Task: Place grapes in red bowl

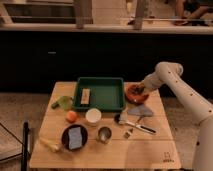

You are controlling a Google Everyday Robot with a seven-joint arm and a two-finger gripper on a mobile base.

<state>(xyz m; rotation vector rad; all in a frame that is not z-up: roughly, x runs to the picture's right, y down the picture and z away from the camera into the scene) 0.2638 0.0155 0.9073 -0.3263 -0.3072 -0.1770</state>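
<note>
The red bowl (134, 95) stands on the wooden table (150, 150) just right of the green tray (101, 93). My gripper (138, 90) hangs right over the bowl, low at its rim, at the end of the white arm (175, 85) that comes in from the right. The grapes (136, 90) show only as a small dark patch at the gripper inside the bowl, partly hidden by it.
Also on the table: an orange fruit (71, 116), a white bowl (93, 116), a dark maroon dish (74, 136) with a blue sponge, a metal cup (104, 134), a green item (63, 103), a grey cloth (140, 110), utensils (137, 127), a yellowish item (49, 144).
</note>
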